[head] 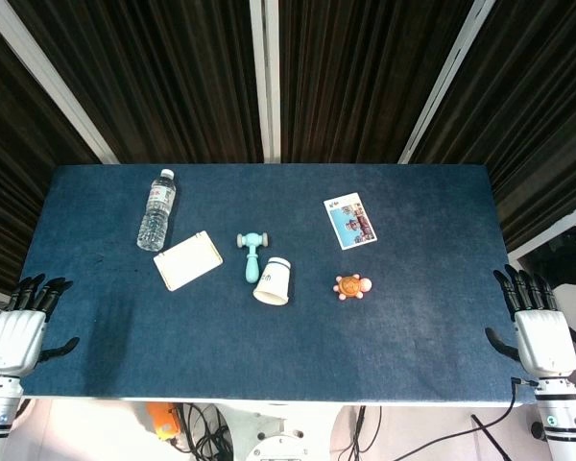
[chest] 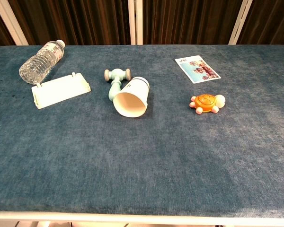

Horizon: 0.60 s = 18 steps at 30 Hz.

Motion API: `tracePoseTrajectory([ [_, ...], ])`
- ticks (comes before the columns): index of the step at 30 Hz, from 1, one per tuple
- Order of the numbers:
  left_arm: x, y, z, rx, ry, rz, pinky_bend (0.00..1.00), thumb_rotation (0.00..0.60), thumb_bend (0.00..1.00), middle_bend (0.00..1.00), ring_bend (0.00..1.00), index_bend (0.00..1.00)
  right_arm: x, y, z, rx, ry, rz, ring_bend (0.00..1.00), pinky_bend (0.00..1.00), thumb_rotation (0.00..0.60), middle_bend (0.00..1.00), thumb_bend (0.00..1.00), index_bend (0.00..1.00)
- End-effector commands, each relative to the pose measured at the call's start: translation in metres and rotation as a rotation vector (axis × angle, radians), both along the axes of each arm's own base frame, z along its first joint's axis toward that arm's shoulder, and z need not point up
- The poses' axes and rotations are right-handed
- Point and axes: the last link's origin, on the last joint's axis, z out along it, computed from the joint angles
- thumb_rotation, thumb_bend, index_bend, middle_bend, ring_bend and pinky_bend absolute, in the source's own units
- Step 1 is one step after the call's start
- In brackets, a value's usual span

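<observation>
A white flat case (head: 187, 260) lies nearest the left robot hand (head: 17, 331), lid closed. An orange toy turtle (head: 351, 286) sits upright, nearest the right robot hand (head: 538, 331).

Both hands are parked down low in the head view, left hand (head: 17, 327) at about 8 o'clock, right hand (head: 538, 327) at about 4 o'clock. Each is backside up with fingers spread and pointing to 12, nothing in them. Chest view doesn't catch either one.
</observation>
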Motion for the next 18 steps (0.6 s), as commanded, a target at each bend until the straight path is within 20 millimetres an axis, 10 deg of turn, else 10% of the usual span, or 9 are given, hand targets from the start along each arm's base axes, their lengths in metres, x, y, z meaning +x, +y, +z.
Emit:
tracePoseTrajectory([
  [1,-0.001,0.0,0.0,0.004,-0.003,-0.002,0.04,0.6,0.13,0.13,0.0,0.16,0.002,-0.001,-0.002,0.002,0.002,0.004,0.0,0.0,0.6,0.0,0.17,0.0],
  [18,0.001,-0.008,-0.006,-0.004,-0.019,-0.011,0.04,0.6,0.13,0.13,0.0,0.16,0.017,-0.027,-0.019,0.11,0.057,0.044,0.0,0.0,0.6,0.03,0.17,0.0],
])
